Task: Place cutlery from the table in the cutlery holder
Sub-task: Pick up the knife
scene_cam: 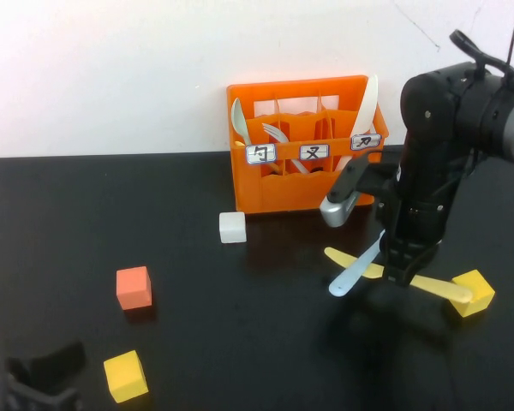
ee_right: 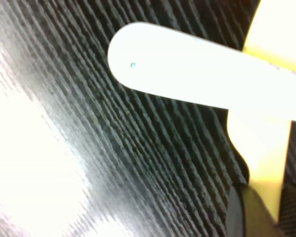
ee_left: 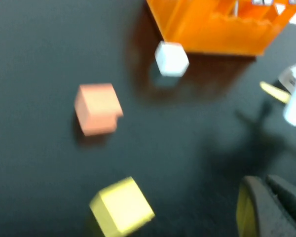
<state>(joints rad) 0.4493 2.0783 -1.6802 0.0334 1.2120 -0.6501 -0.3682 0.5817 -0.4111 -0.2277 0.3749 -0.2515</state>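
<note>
Glossy black right arm (scene_cam: 437, 145), silver band, apparently thin black cables.

Right gripper (scene_cam: 400, 272) low (left gripper (ee_left: 266, 207) moving)

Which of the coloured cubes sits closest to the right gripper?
The yellow cube at the table's right, touching the pale yellow knife, just beside the right gripper. The orange cube and the other yellow cube lie far left.

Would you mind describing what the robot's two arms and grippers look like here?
The right arm is glossy black with rounded joint housings, a silver-grey band on its upper link and thin black cables looping above. The right gripper is black too. The left gripper, in the near left corner, shows dark grey fingers with a yellow patch beside them.
</note>
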